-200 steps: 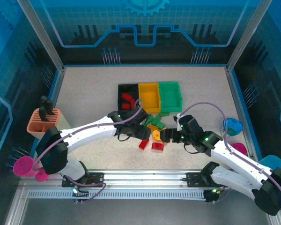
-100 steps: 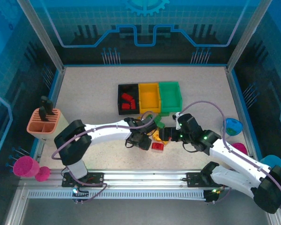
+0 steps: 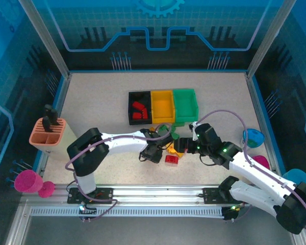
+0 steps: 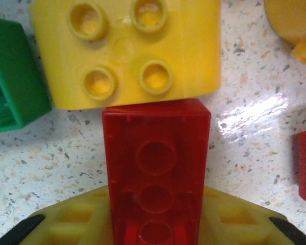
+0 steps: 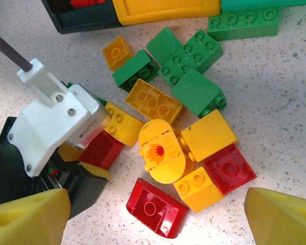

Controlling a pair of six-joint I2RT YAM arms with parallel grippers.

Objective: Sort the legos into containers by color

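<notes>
My left gripper (image 3: 154, 152) clamps a red brick (image 4: 156, 171); my right gripper (image 5: 155, 217) hangs spread wide over the legos (image 5: 194, 92).

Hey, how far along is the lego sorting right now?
Early. Done: a few red bricks lie in the black bin; the yellow bin and green bin look empty. In hand: the left tool grips a red brick. Remaining: the mixed pile under the open right tool.
</notes>
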